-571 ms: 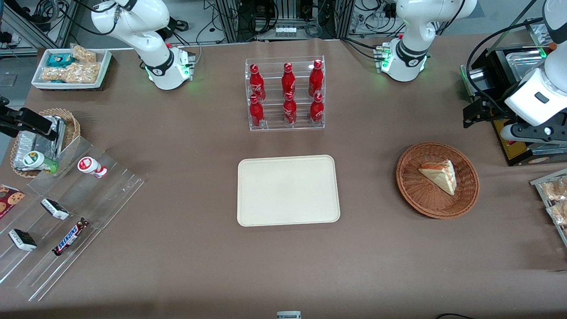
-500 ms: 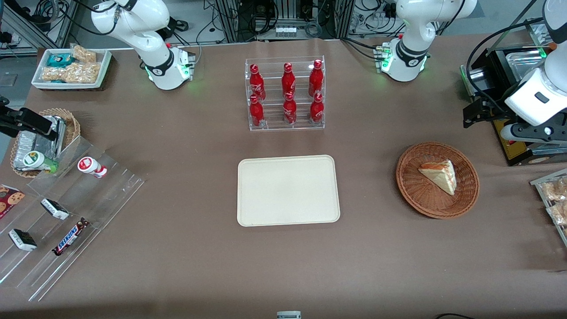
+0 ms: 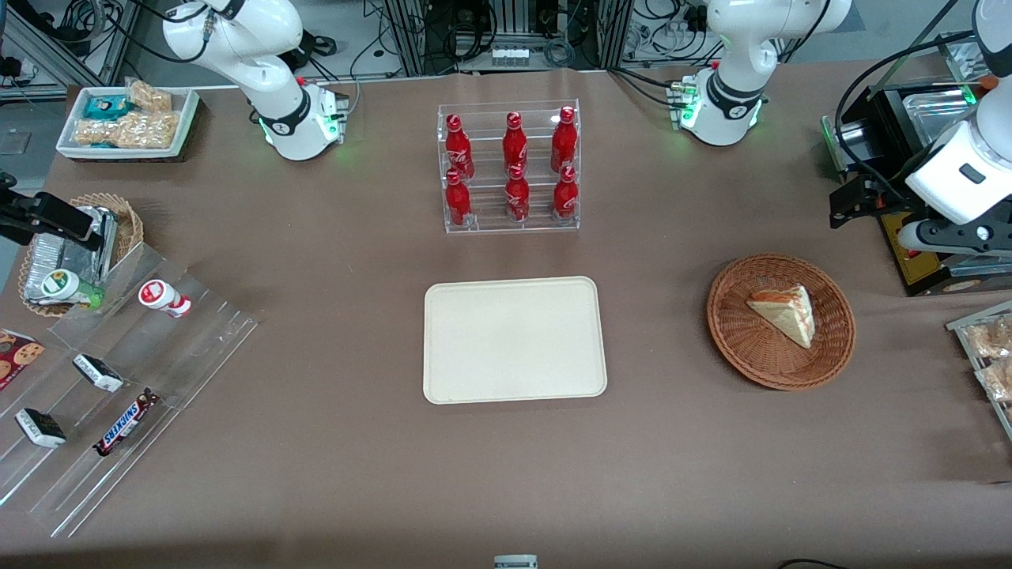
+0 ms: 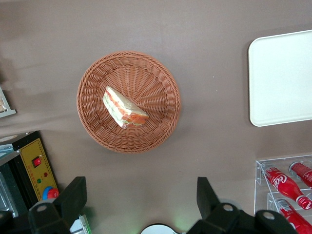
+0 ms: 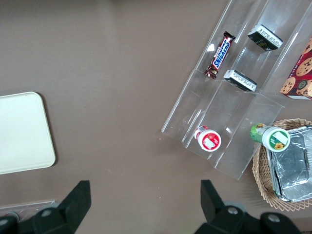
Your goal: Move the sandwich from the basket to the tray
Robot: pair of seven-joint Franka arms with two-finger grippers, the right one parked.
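The sandwich (image 3: 784,313) is a pale wedge with red and yellowish filling. It lies in the round reddish-brown basket (image 3: 781,371), and the left wrist view shows the sandwich (image 4: 124,108) in the middle of the basket (image 4: 161,87). The cream tray (image 3: 514,340) lies flat mid-table with nothing on it, and one end of the tray (image 4: 282,78) is in the wrist view. My left gripper (image 3: 852,207) hangs high above the table, farther from the front camera than the basket. The gripper (image 4: 140,194) is open, with bare table between its fingers.
A clear rack of red bottles (image 3: 510,167) stands farther back than the tray. A black machine (image 3: 909,134) and a tray of snack packets (image 3: 988,356) sit at the working arm's end. Clear steps with snacks (image 3: 118,379) and a tan foil basket (image 3: 79,245) lie toward the parked arm's end.
The left arm has shifted very slightly toward its own end of the table. The sandwich, basket and tray have not moved.
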